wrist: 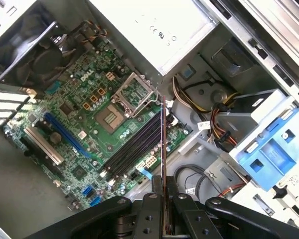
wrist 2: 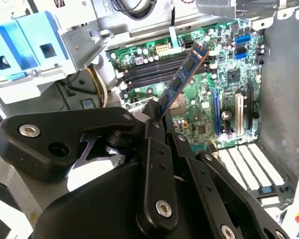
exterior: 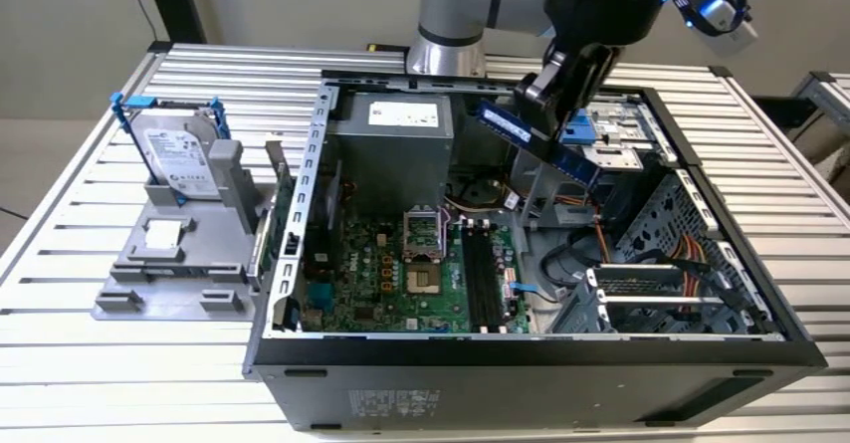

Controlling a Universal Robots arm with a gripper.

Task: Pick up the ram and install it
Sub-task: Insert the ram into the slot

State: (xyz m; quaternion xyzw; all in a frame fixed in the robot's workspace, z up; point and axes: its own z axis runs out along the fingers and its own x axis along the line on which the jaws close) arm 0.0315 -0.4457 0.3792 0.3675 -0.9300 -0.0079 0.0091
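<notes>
My gripper [exterior: 534, 100] is shut on the ram [exterior: 558, 154], a thin bluish circuit-board stick. It hangs tilted in the air above the open computer case [exterior: 531, 348], over the case's back right part in the exterior view. In the second wrist view the ram [wrist 2: 187, 74] sticks out from the black fingers [wrist 2: 154, 129] towards the green motherboard [wrist 2: 204, 99]. The first wrist view shows the ram [wrist: 163, 144] edge-on, clamped in my gripper [wrist: 163, 191], with the long black memory slots [wrist: 132, 147] below it. The same slots [exterior: 481, 284] lie empty on the motherboard.
A silver hard drive in a blue frame [exterior: 179, 154] stands on a grey holder at the exterior view's left, outside the case. Inside the case are the grey power supply [exterior: 392, 144], a blue drive bay [exterior: 604, 134], orange cables [exterior: 691, 274] and the open processor socket [exterior: 422, 234].
</notes>
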